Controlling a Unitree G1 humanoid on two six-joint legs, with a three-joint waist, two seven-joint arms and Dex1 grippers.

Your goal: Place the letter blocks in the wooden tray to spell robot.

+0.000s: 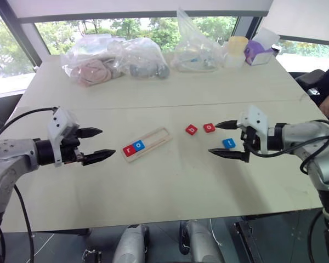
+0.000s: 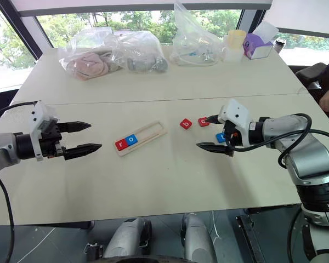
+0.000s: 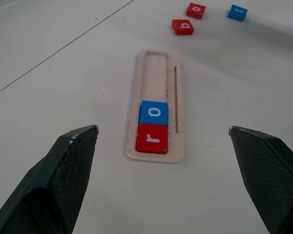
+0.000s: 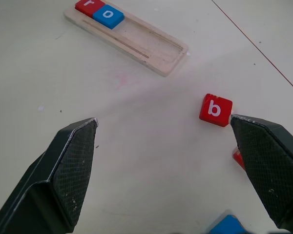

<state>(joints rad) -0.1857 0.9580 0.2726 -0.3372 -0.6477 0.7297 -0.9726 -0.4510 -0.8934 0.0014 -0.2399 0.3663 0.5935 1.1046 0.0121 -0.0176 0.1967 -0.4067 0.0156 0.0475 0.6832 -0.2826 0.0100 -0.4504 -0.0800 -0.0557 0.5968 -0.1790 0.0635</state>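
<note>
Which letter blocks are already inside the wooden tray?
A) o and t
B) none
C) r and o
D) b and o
C: the wooden tray holds the red r block with the blue o block next to it, while the red b block lies on the table outside it.

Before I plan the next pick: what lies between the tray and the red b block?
Only bare table between the wooden tray and the red b block, in the right wrist view.

wooden tray (image 1: 153, 140) holds r, o; b (image 1: 191, 130), o (image 1: 209, 127), t (image 1: 228, 143) loose
</note>
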